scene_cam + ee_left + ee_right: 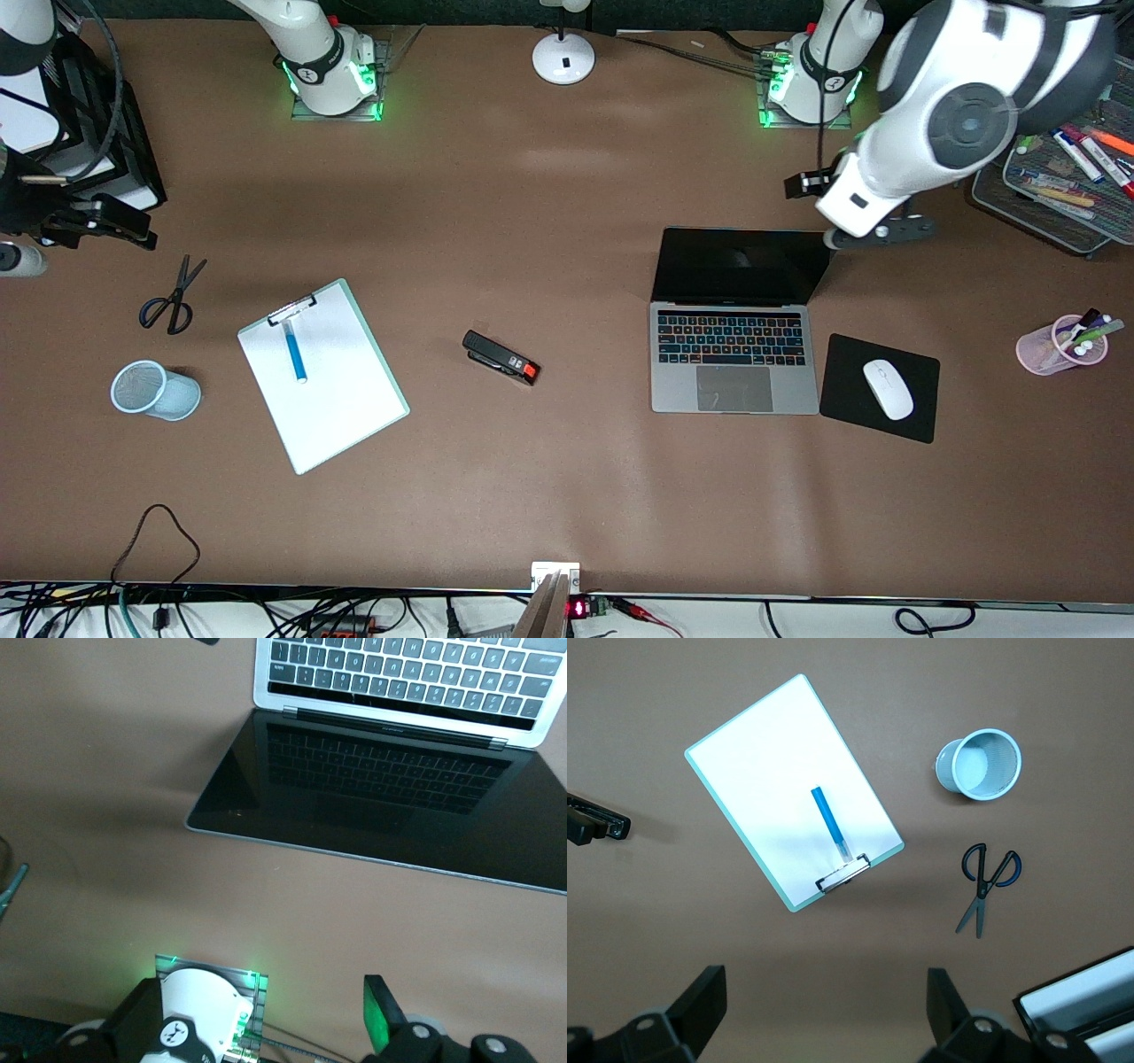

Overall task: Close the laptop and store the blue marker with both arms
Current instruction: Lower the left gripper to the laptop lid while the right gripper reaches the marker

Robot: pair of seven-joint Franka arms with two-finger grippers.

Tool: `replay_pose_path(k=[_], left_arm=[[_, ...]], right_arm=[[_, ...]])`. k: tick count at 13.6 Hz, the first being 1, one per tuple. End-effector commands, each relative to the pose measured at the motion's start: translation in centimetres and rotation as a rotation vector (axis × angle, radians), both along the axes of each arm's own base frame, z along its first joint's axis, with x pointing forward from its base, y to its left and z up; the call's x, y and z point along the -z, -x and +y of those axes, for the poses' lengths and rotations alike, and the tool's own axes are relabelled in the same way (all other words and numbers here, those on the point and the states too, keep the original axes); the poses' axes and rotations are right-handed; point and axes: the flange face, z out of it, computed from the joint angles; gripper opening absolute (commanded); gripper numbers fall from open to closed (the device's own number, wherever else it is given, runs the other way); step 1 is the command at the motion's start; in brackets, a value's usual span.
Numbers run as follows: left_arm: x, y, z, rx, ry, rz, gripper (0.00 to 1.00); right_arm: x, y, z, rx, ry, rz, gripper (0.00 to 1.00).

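Silver-grey laptop (733, 359) open, no lettering legible, blue marker (294, 351) on clipboard (323, 386), right jaws wide, left jaws wide.

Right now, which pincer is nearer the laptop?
Left. The left pincer hangs well above the table at the top edge of the laptop, by its open screen. The right pincer, open, waits at the right arm's end of the table.

**What sits around my table**

I see a clipboard (323, 377) lying flat, with scissors (173, 297) and a mesh cup (155, 390) toward my right arm's end. A stapler (500, 357) lies mid-table. A white mouse (888, 388) rests on its black pad (842, 381), near a pink pen cup (1059, 347). A lamp base (563, 58) stands between my bases.
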Motion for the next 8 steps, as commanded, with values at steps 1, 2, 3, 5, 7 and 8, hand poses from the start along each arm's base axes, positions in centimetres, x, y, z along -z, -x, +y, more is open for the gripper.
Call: replay_pose_path(k=[1, 2, 3, 5, 7, 8], left_arm=[[2.1, 2.9, 1.3, -0.013, -0.019, -0.058, 1.0], [3.1, 3.4, 0.8, -0.001, -0.021, -0.066, 1.0], [3.8, 3.5, 0.6, 0.002, -0.021, -0.069, 1.0], [5.5, 4.1, 0.6, 0.003, -0.022, -0.071, 1.0], [6.4, 4.5, 0.2, 0.016, -0.021, -0.073, 1.0], [6.6, 4.5, -0.5, 0.031, -0.018, -0.084, 1.0]], right_arm=[[1.8, -1.2, 0.1, -0.008, 0.006, 0.016, 1.0], [2.6, -1.7, 0.2, -0.008, 0.011, 0.019, 1.0], [3.5, -2.0, 0.5, -0.013, 0.022, 0.033, 1.0], [4.1, -2.3, 1.3, -0.02, 0.023, 0.043, 1.0], [5.9, -2.9, 1.1, -0.016, 0.013, 0.062, 1.0], [7.6, -3.6, 1.1, -0.018, 0.015, 0.081, 1.0]])
